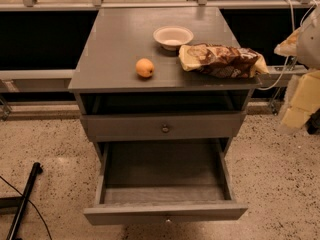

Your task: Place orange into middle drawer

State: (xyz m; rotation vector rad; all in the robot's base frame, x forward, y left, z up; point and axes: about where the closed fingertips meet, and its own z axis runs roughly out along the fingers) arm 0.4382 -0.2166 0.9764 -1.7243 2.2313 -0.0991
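1. Gripper [300, 101] sits at the far right edge, off to the side of the cabinet, well apart from the orange; it's open, and it holds nothing visible.
2. Done: middle drawer [165, 212] is pulled fully out, with nothing visible inside.
3. Left: grasp, carry, release. All of it.
4. Orange [145, 68]: on the cabinet top [115, 39] near the front edge, standing free. It's small, round, smooth and yellow-orange, so it may roll.

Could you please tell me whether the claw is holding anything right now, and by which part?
Nothing appears held: the orange lies free on the cabinet top, and the claw hangs apart at the right edge.
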